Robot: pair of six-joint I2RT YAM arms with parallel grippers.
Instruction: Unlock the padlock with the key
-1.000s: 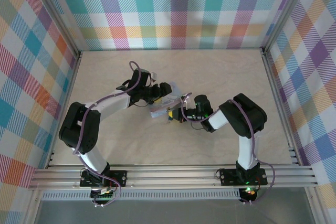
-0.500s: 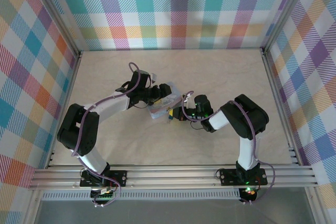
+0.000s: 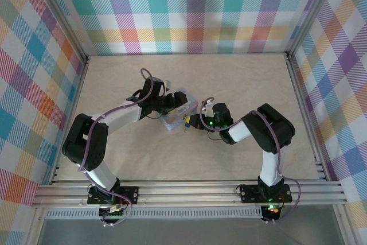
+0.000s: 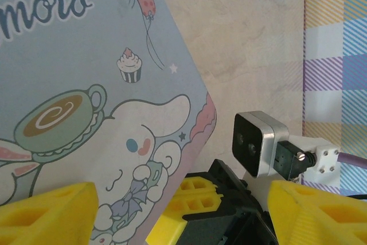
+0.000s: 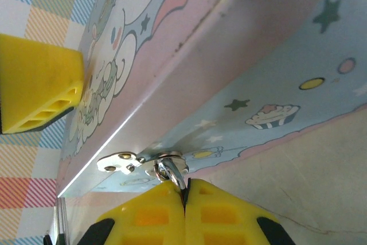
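Right wrist view: the right gripper has its fingers pressed tight together just under the hasp of the tin, where the padlock hangs by its thin shackle, body hidden. The left gripper stands wide over the lid.
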